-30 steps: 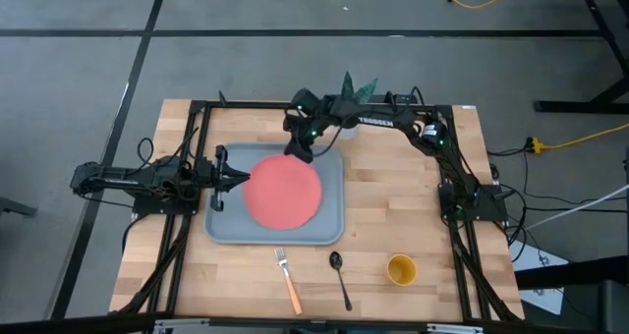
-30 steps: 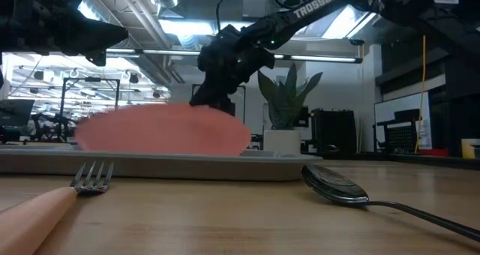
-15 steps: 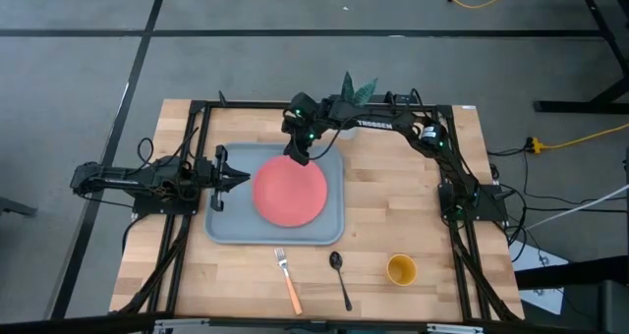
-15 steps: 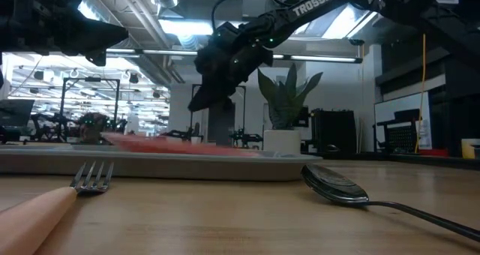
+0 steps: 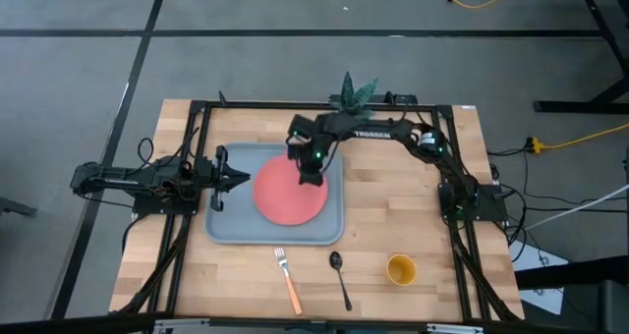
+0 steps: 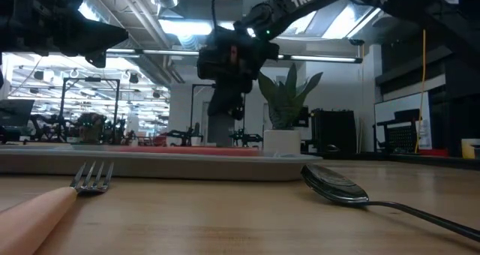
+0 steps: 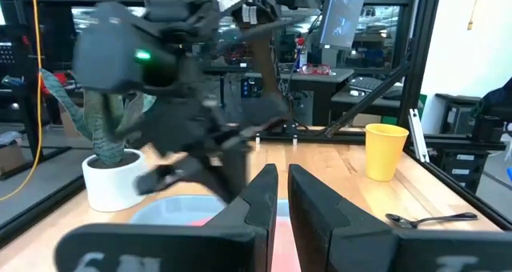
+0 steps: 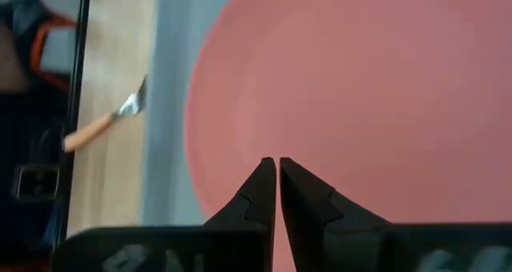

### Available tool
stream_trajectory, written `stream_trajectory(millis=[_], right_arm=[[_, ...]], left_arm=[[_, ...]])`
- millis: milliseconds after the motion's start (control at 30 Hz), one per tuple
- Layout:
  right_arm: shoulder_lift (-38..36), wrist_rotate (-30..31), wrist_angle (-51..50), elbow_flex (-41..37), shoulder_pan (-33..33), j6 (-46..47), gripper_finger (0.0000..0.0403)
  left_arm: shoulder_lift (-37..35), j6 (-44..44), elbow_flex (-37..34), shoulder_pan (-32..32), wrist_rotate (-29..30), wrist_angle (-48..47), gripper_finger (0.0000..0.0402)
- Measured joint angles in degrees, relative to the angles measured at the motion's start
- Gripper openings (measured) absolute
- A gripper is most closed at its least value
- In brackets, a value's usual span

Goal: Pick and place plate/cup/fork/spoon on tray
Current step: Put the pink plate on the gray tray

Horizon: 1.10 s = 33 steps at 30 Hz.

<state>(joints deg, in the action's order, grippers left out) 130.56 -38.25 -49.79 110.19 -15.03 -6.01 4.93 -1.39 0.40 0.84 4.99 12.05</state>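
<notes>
The coral-red plate (image 5: 290,192) lies flat in the grey-blue tray (image 5: 226,226), toward its right side. My right gripper (image 5: 311,173) hangs shut just above the plate's far right part, touching nothing; in its wrist view (image 8: 277,165) the plate (image 8: 360,88) fills the picture. My left gripper (image 5: 243,180) is shut and empty at the tray's left rim. The fork (image 5: 287,280), the dark spoon (image 5: 340,278) and the yellow cup (image 5: 401,269) lie on the wood near the front edge, right of and below the tray.
A white pot with a green plant (image 5: 354,93) stands at the far edge behind the tray. In the low view the fork (image 6: 82,184) and the spoon (image 6: 337,186) lie in front of the tray's rim (image 6: 150,165). Bare wood lies right of the tray.
The plate, tilted up on its far edge a second ago, has dropped flat into the tray. My right gripper has come down a little and moved toward the near edge, over the plate.
</notes>
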Motion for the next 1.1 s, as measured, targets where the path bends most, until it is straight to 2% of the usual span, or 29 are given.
stream_trajectory(millis=[67,233,333,633,800,1100], right_arm=[[0.00,4.02,-1.21,0.00,1.52,-0.12,0.0025],[0.00,29.53,0.36,0.00,5.25,1.63,0.0025],[0.00,38.72,4.66,0.00,6.83,2.52,0.0025],[3.12,39.82,5.22,0.00,8.94,6.02,0.0025],[4.88,44.06,6.75,-0.16,10.55,6.98,0.0016],[4.87,38.32,10.37,-0.11,11.71,7.44,0.0007]], left_arm=[[0.00,0.00,0.02,0.00,0.00,0.00,0.0027],[0.00,0.02,0.02,-0.02,0.00,-0.02,0.0027],[0.00,0.02,0.02,0.00,0.00,-0.01,0.0027],[0.00,0.40,0.02,-0.01,0.02,0.00,0.0027],[0.00,0.42,0.02,0.00,0.01,0.00,0.0027],[0.00,0.40,0.02,-0.01,0.02,0.02,0.0027]])
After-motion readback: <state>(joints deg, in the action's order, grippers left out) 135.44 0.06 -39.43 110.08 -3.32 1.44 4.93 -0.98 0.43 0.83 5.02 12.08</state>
